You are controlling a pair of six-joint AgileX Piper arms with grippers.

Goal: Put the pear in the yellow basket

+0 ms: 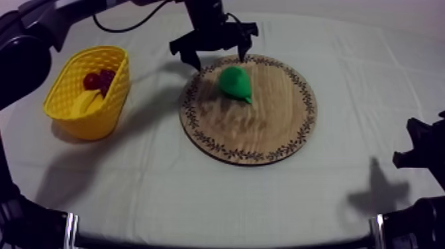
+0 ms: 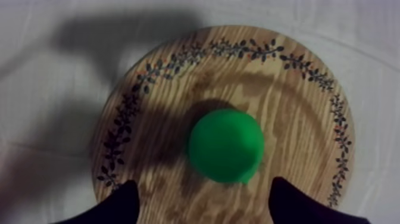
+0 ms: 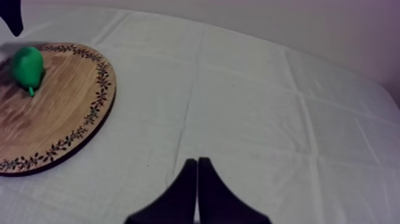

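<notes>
A green pear point(image 1: 236, 83) lies on the round wooden board point(image 1: 265, 126), toward its far side. My left gripper point(image 1: 213, 54) hangs open above the board, a little behind the pear. From the left wrist view the pear point(image 2: 226, 145) sits just ahead of the gap between the two spread fingers point(image 2: 119, 205), on the board point(image 2: 161, 107). The yellow basket point(image 1: 89, 93) stands at the table's left, holding a small red fruit point(image 1: 98, 80) and something yellow. My right gripper point(image 3: 197, 190) rests shut over bare cloth, with the board point(image 3: 59, 113) and pear point(image 3: 27, 68) off to its side.
Part of my right arm point(image 1: 424, 149) sits low at the table's right edge. Bare cloth lies between the board and the basket, and across the near side of the table.
</notes>
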